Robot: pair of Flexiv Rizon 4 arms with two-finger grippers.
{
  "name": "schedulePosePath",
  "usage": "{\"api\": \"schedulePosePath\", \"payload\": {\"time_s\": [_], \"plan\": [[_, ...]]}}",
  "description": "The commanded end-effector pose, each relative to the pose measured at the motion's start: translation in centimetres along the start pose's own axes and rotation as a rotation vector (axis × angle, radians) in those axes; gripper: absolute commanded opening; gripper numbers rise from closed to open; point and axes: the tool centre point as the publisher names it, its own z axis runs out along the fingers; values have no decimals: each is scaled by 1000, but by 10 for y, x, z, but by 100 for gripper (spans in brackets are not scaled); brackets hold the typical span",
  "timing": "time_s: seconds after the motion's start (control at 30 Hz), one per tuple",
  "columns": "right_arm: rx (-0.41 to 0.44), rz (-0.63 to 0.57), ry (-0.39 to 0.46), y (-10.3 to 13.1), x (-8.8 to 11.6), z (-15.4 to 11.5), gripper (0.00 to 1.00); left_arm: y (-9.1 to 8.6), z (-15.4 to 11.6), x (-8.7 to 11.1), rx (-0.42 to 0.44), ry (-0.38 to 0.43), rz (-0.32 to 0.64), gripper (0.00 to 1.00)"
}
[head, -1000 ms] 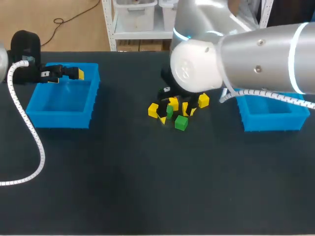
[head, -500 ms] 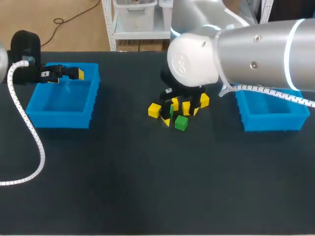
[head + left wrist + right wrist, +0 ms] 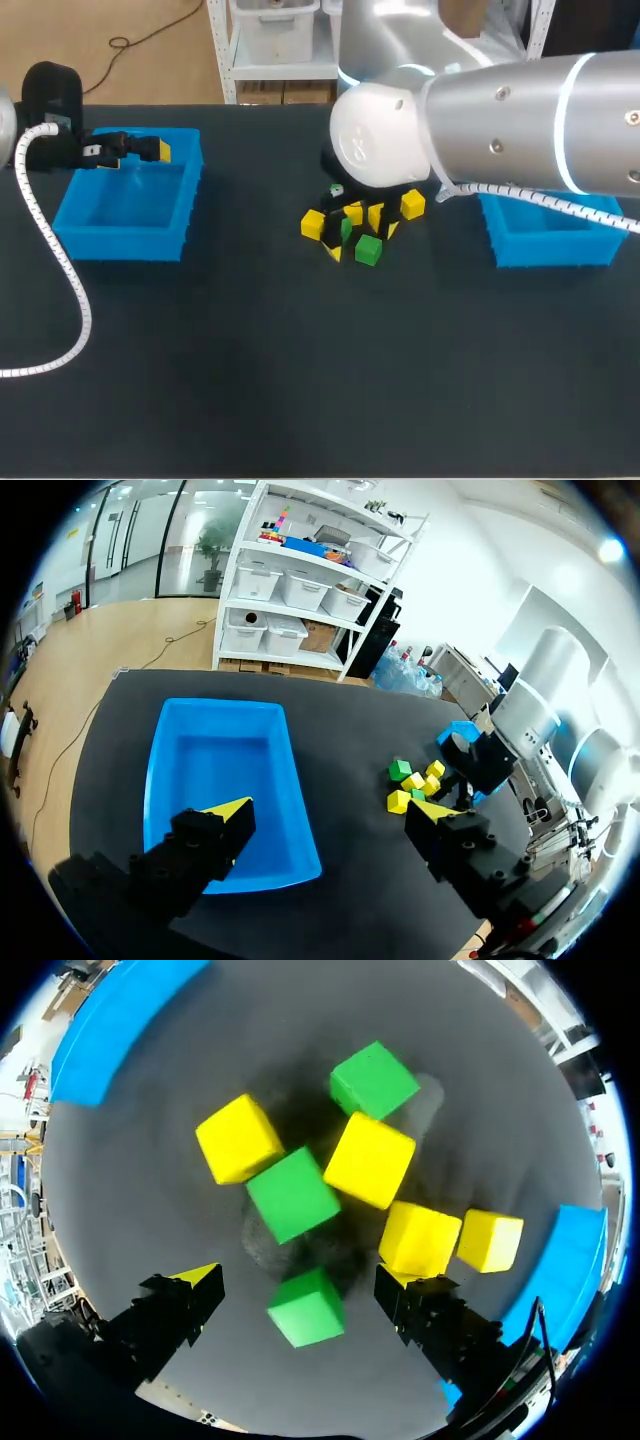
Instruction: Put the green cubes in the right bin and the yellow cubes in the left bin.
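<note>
Seven cubes (image 3: 369,1159) lie unsorted at the table (image 3: 250,380) centre; right gripper (image 3: 300,1280) spread over them, left gripper (image 3: 330,812) spread above left bin (image 3: 225,760).

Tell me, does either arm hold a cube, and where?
Nothing is held. The right gripper stands open, a green cube between its jaws untouched; the left gripper is empty.

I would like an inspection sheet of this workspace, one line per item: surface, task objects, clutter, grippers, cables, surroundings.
Surface: black table.
Job's things: four yellow cubes and three green cubes clustered between the bins; left bin looks empty; right bin partly hidden.
Clutter: nothing seen.
Grippers: left gripper open above the left bin; right gripper open, low over the cluster, one green cube between its fingers.
Cables: white coiled cable looping over the table's left side.
Surroundings: white shelving with storage bins behind the table.
</note>
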Motion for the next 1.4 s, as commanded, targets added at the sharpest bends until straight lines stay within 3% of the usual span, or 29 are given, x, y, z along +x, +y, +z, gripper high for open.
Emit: {"api": "schedulePosePath", "payload": {"time_s": [0.03, 0.33, 1.1, 1.4], "plan": [[48, -13, -39, 1, 12, 0, 100, 2, 0, 1, 8, -6, 2, 100], [135, -59, -95, 9, 19, -11, 100, 2, 0, 1, 8, -6, 2, 100], [127, -44, -111, 8, 20, -13, 100, 2, 0, 1, 8, -6, 2, 100], [164, -123, -107, 7, 23, -28, 100, 2, 0, 1, 8, -6, 2, 100]]}}
